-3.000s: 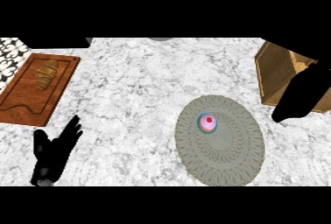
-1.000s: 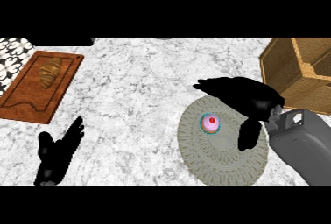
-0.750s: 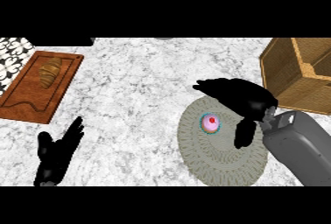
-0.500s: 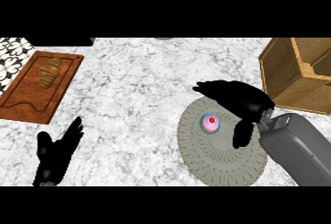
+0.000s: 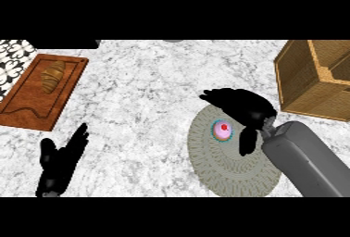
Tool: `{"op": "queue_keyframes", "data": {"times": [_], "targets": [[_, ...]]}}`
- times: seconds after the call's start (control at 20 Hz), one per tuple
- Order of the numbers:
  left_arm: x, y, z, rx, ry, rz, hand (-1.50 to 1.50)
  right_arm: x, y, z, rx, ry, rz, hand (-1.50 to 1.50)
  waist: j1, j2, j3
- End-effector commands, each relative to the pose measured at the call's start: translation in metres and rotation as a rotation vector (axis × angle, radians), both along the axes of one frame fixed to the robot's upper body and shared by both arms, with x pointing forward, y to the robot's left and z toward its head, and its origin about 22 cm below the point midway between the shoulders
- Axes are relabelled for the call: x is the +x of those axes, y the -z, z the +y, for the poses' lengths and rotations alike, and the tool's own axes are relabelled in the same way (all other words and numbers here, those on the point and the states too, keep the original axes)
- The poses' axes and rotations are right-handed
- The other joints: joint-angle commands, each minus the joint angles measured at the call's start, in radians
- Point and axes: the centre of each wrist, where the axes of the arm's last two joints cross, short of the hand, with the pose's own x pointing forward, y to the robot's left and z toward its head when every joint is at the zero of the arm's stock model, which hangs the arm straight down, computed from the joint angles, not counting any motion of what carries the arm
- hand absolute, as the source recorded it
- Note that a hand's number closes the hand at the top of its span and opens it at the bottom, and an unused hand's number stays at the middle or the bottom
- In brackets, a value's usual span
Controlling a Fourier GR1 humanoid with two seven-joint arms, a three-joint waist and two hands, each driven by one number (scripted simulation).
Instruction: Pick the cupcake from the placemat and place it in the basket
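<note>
The right hand point(image 5: 247, 111) has eased down and inward over the last second, settling closer over the placemat point(image 5: 232, 162) — its fingers now arch above the cupcake point(image 5: 222, 131) on the far side while the thumb hangs just beside it on the near right. The hand is spread and curved like a claw, near the cupcake without having closed on it; nothing is in its hold yet. Three seconds back this hand was well off by the basket point(image 5: 314, 78), so the reach looks nearly finished but, as I judge it, the hand has still to move left and down onto the cupcake before the fingers close. The cupcake has not moved: it stands upright on the upper part of the round grey woven placemat, small, with pink frosting, a red dot on top and a teal wrapper edge. The basket waits to the upper right, apart from the mat. The left hand point(image 5: 60, 159) rests open at the lower left — unchanged.
</note>
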Motion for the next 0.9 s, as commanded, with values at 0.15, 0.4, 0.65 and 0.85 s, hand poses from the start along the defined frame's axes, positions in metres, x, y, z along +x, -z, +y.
{"op": "queue_keyframes", "data": {"times": [0.15, 0.4, 0.65, 0.85], "targets": [[-0.027, 0.018, 0.004, 0.001, -0.019, 0.120, 0.00, -0.009, 0.023, 0.006, -0.098, 0.002, 0.027, -1.50, 0.000, 0.005, -0.011], [-0.015, 0.029, -0.001, -0.009, -0.010, 0.114, 0.00, -0.001, 0.043, 0.018, -0.087, 0.007, 0.040, -1.50, -0.001, 0.008, -0.012], [-0.010, 0.028, -0.011, -0.006, -0.032, 0.108, 0.00, -0.002, 0.045, 0.007, -0.103, 0.004, 0.030, -1.50, -0.005, 0.007, -0.012], [0.000, 0.019, 0.004, -0.010, -0.040, 0.123, 0.00, 0.001, 0.040, 0.006, -0.071, 0.008, 0.034, -1.50, -0.007, 0.007, -0.012]]}}
